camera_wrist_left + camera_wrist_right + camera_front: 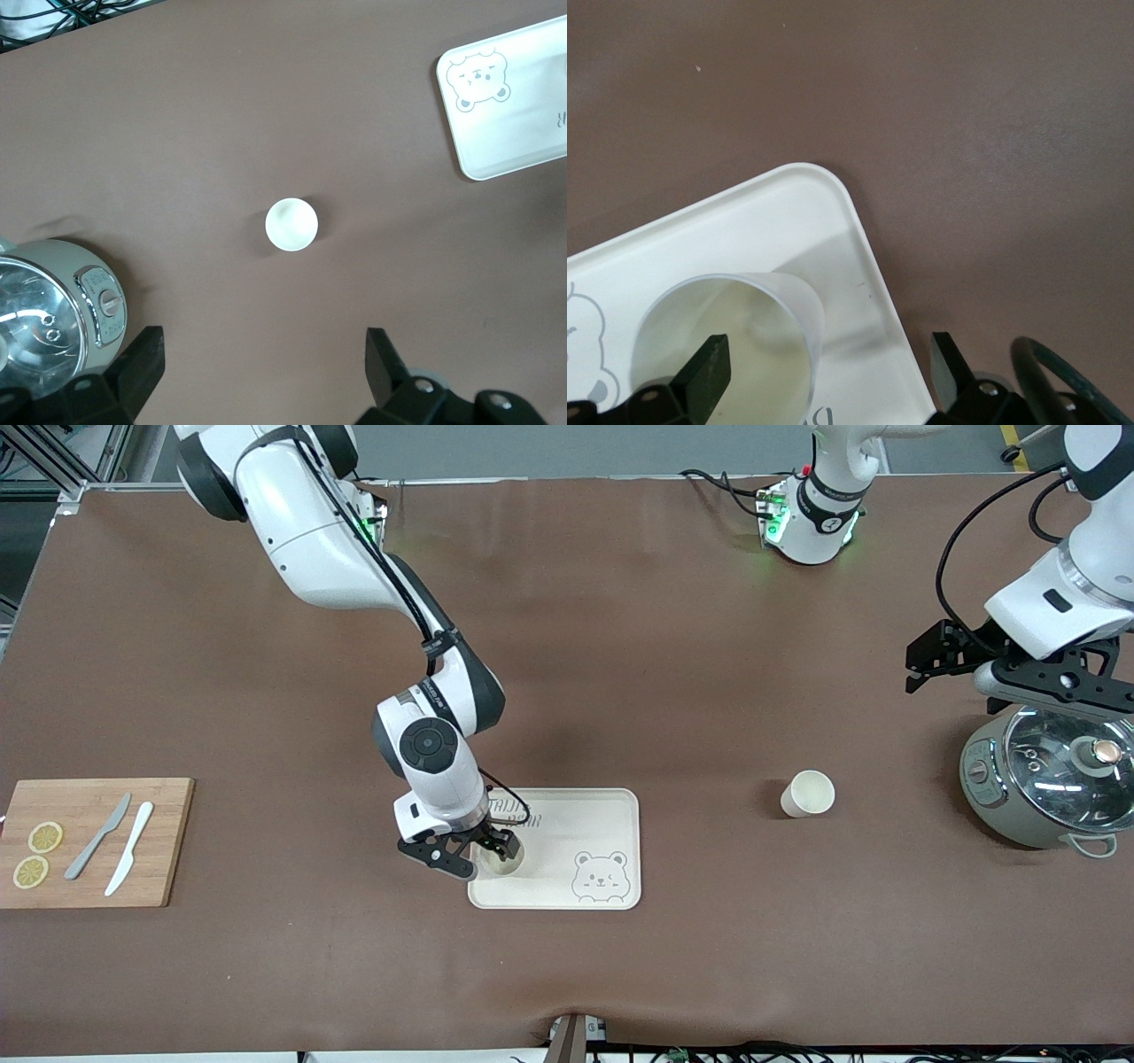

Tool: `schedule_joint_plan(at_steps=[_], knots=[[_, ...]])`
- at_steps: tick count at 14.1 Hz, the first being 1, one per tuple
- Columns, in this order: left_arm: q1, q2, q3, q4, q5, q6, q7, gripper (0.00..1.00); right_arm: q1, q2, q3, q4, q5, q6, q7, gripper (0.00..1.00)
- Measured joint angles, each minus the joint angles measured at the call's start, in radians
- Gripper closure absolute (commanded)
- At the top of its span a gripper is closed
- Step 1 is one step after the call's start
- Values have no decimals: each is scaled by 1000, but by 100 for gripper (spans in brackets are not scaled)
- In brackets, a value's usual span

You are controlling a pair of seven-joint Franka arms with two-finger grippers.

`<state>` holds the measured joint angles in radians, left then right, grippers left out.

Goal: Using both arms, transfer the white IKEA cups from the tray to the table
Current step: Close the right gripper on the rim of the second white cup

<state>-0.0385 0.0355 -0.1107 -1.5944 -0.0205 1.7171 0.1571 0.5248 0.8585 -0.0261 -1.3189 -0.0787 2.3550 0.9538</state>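
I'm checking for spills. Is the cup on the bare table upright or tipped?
Upright. The cup stands on its base, round rim facing up, empty inside in the left wrist view.

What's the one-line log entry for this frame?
right gripper: open around cup on bear tray | left gripper: open, waiting above cooker | second cup: on table

The bench is covered in plain matte brown. Both cups are cream-white and unpatterned — one cup on the brown, the other cup on the cream tray, which carries a grey line-drawn bear at its 5 o'clock corner and grey lettering. The arms are white with black joints and black grippers. The cutting board is light wood; on it lie two yellow lemon slices, a grey knife and a white knife. The cooker is grey-green with a shiny glass lid.
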Motion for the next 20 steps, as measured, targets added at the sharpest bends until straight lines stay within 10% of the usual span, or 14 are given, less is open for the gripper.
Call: schedule_joint_plan(at_steps=[5,14,20], knots=[[2,0,-20,-9,1,-1,-1,0,2,1,0,0,0,8,0,0],[30,7,-20,-23,1,-1,-1,0,15,1,1,1,0,10,22,79],[31,14,-20,-26,1,0,-1,0,16,1,1,3,0,10,26,100]])
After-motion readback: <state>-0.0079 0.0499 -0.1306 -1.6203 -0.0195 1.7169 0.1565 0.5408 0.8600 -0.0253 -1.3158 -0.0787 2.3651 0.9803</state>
